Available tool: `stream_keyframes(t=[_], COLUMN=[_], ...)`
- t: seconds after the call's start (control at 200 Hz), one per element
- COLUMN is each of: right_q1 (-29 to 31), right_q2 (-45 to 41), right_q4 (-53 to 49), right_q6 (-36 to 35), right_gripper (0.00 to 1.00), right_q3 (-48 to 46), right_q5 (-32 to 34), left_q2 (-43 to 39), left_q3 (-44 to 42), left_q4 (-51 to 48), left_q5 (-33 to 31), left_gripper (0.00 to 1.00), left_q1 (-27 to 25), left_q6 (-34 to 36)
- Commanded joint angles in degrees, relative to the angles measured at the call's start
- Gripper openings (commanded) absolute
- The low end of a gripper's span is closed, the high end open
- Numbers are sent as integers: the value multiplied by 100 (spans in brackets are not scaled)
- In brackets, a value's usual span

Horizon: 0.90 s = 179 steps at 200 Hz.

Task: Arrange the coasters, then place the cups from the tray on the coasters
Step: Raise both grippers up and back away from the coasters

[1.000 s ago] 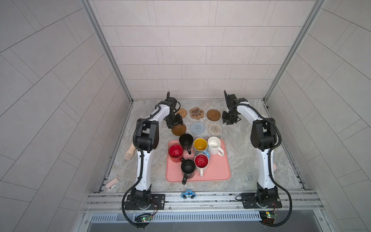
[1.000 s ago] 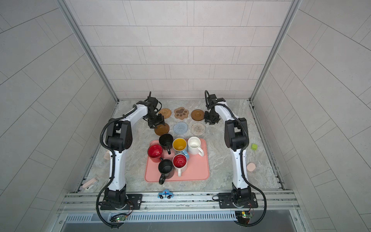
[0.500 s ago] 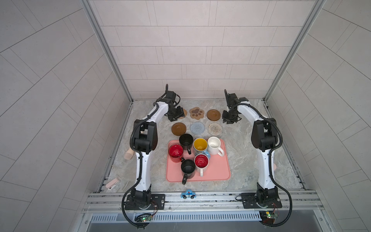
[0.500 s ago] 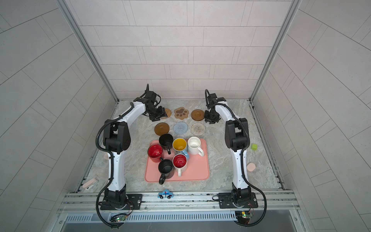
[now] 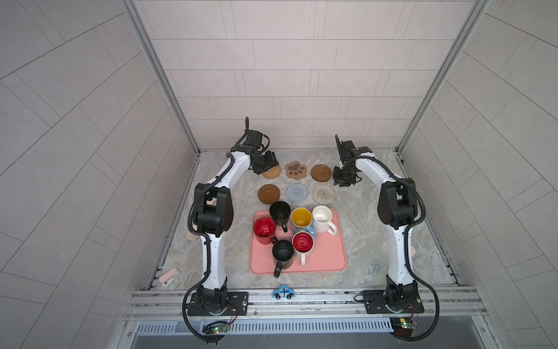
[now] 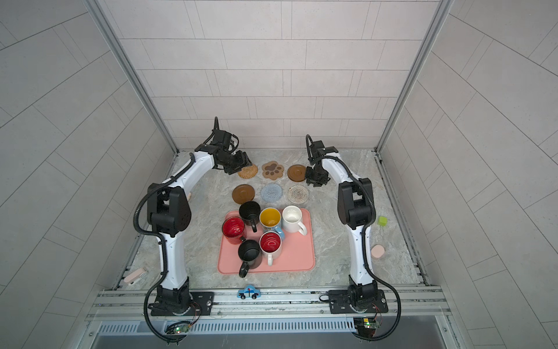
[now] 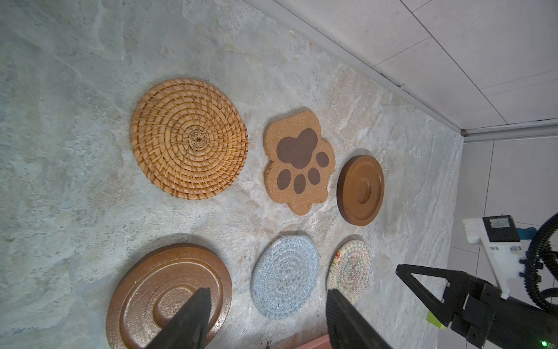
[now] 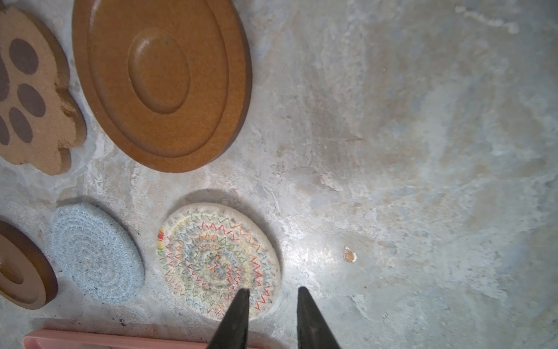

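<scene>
**Mia:** Where are the coasters?

**Ben:** All six lie flat on the table, behind the tray. In the back row are the woven coaster, the paw coaster and the back brown coaster. In the front row are the front brown coaster, the blue coaster and the cream coaster.

**Mia:** And the cups?

**Ben:** They all stand on the tray, close together. There's the back black cup, the red cup, the yellow-inside cup, the white cup, the red-inside cup and the front black cup.

**Mia:** What about the hands?

**Ben:** The left gripper is wide open and holds nothing. It hangs over the edge of the woven coaster. The right gripper has just a thin gap between its fingers and holds nothing too. It is just beside the back brown coaster.
</scene>
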Motion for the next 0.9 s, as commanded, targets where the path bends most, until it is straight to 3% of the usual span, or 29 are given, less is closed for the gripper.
stream_keyframes(t=[0.0, 0.62, 0.756, 0.891], right_q1=[67, 373, 613, 892], right_q2=[-271, -917, -1307, -1906], right_q4=[-137, 33, -90, -9], right_q6=[-163, -300, -714, -1131], right_gripper=[31, 31, 32, 32], right_q3=[137, 227, 195, -277], right_q5=[125, 597, 1009, 1415], left_q2=[-235, -1290, -1888, -2613], left_q3=[-112, -299, -780, -1716], left_q4=[-4, -406, -450, 147], left_q5=[-126, -831, -1180, -960], left_gripper=[68, 68, 68, 68], left_q1=[16, 19, 28, 27], left_q6=[-73, -115, -130, -139])
